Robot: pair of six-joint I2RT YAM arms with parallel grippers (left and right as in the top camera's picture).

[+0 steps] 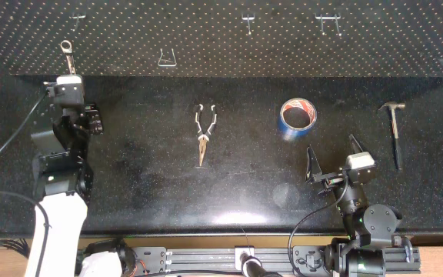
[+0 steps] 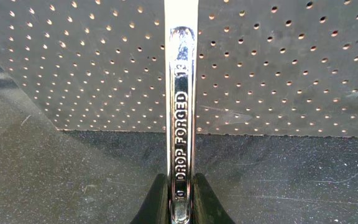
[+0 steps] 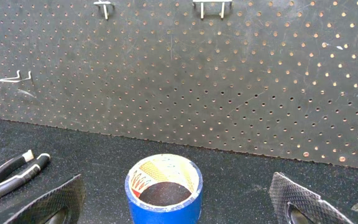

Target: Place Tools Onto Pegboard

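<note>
Dark, speckled matte tabletop [image 1: 144, 169]. Near the middle, needle-nose pliers with black-and-white grips [image 1: 204, 137], handles toward the perforated black pegboard [image 1: 283, 46] at the far edge. Right of them, well apart, a blue tape roll [image 1: 297, 117] lying flat, hole upward. Farther right, a dark-handled steel hammer [image 1: 396, 135], head toward the board.

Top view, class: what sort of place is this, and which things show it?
Probably a workshop-style tool bench set up for robot practice: a perforated pegboard with hooks, pliers, a hammer and tape roll on the dark worktop, and a wrench in the left gripper.
</note>
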